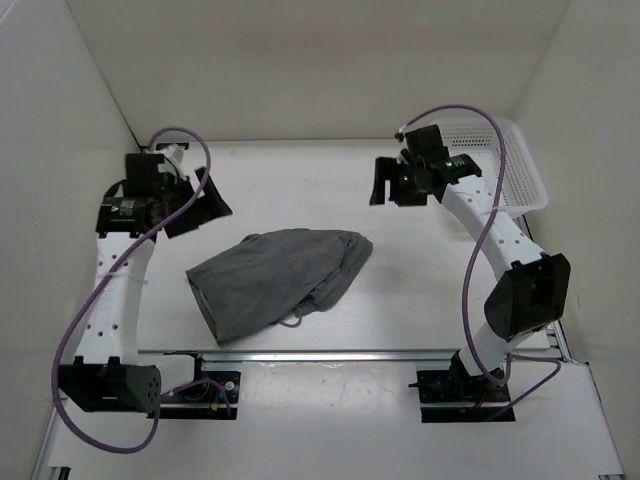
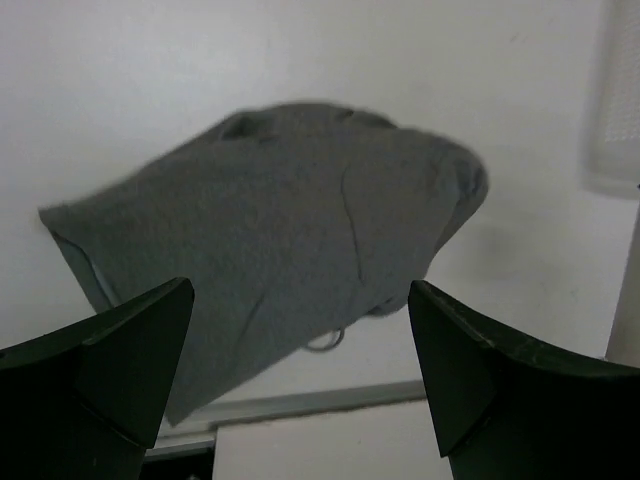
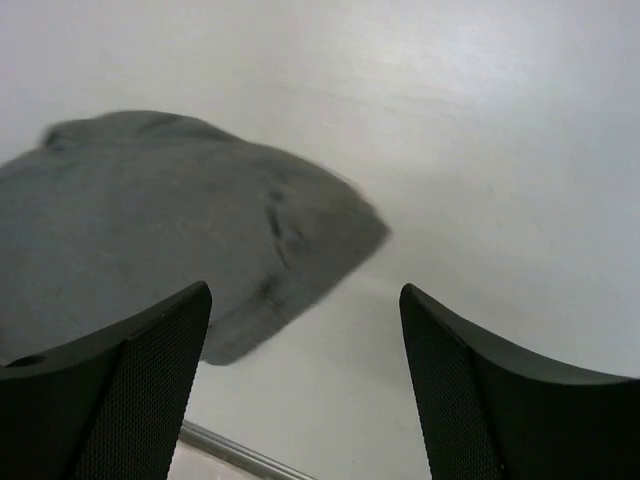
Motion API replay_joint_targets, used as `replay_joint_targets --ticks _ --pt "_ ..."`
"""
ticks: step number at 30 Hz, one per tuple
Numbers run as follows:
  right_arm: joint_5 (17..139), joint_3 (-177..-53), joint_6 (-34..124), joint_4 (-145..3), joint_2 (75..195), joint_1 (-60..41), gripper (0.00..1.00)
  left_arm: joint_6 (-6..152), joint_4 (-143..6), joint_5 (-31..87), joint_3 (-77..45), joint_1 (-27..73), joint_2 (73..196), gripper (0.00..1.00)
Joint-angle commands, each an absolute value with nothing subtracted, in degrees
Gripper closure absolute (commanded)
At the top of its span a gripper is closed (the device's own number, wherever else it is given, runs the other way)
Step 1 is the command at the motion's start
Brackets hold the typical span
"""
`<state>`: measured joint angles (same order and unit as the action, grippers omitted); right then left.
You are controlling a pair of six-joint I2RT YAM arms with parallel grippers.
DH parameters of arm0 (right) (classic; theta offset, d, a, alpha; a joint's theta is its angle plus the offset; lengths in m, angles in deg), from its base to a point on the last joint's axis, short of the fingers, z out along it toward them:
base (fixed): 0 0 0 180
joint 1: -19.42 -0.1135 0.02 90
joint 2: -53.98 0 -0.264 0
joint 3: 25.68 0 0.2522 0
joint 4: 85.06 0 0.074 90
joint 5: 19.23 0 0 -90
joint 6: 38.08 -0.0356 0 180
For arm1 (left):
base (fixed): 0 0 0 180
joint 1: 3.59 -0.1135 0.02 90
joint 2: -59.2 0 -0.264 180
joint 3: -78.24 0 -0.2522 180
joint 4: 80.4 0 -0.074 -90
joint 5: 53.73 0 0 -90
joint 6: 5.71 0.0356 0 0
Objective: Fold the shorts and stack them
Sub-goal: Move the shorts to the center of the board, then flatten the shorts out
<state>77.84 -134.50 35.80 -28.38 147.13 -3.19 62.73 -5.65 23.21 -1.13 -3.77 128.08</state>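
The grey shorts [image 1: 278, 280] lie folded in a loose bundle in the middle of the white table, a drawstring loop at their near edge. They also show in the left wrist view [image 2: 270, 240] and in the right wrist view [image 3: 150, 220]. My left gripper [image 1: 200, 205] is open and empty, raised above the table to the left of the shorts. My right gripper [image 1: 395, 185] is open and empty, raised to the right of and beyond the shorts. Neither touches the fabric.
A white mesh basket [image 1: 520, 165] stands at the back right corner, next to the right arm. White walls close in the table on three sides. A metal rail [image 1: 350, 355] runs along the near edge.
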Motion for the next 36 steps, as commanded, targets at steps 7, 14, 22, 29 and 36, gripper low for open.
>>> replay_joint_targets --ticks 7,14,22,29,36 --pt "76.02 -117.59 26.35 -29.81 135.72 1.57 0.85 49.41 -8.01 23.88 -29.79 1.69 120.29 0.15" --pt "91.16 -107.73 20.63 -38.51 142.11 -2.63 0.49 33.79 -9.87 25.19 -45.26 6.6 114.23 0.03" --pt "91.95 -115.89 21.16 -38.52 155.21 -7.73 0.27 29.01 -11.1 25.2 -53.46 7.66 116.49 0.0" --pt "83.08 -119.87 21.17 -34.47 160.51 -8.79 0.28 25.23 -11.7 29.41 -57.23 10.21 117.64 0.08" --pt "79.9 -117.92 20.63 -34.47 161.21 -7.56 0.13 25.23 -14.78 30.99 -57.86 10.21 121.33 0.85"
